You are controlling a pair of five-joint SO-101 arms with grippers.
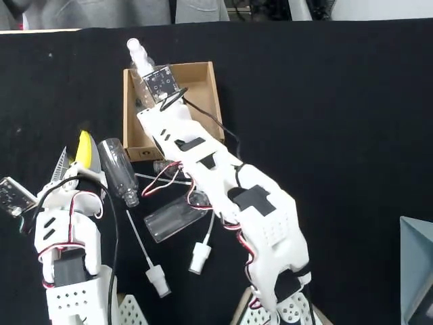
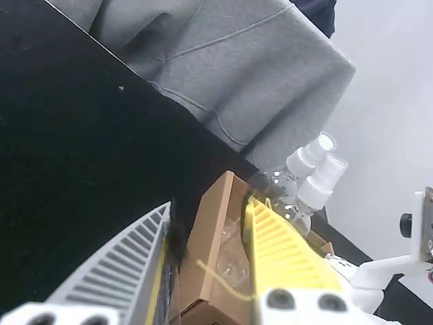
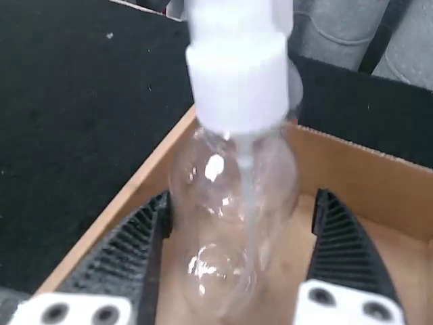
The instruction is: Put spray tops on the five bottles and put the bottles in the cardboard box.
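Jaws parted, the right tool (image 3: 241,203) straddles a spray-topped bottle (image 3: 230,162) just inside the rim of the cardboard box (image 3: 358,179). The left tool (image 2: 208,204), partly open and empty, hangs over the table (image 2: 67,135).

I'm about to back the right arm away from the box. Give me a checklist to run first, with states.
1. Right gripper open around the capped bottle: ok.
2. Spray top seated on that bottle: ok.
3. Bottle resting on the cardboard box floor: ok.
4. Left gripper open and empty: ok.
5. All five bottles boxed: not ok, uncapped bottles lie outside it.
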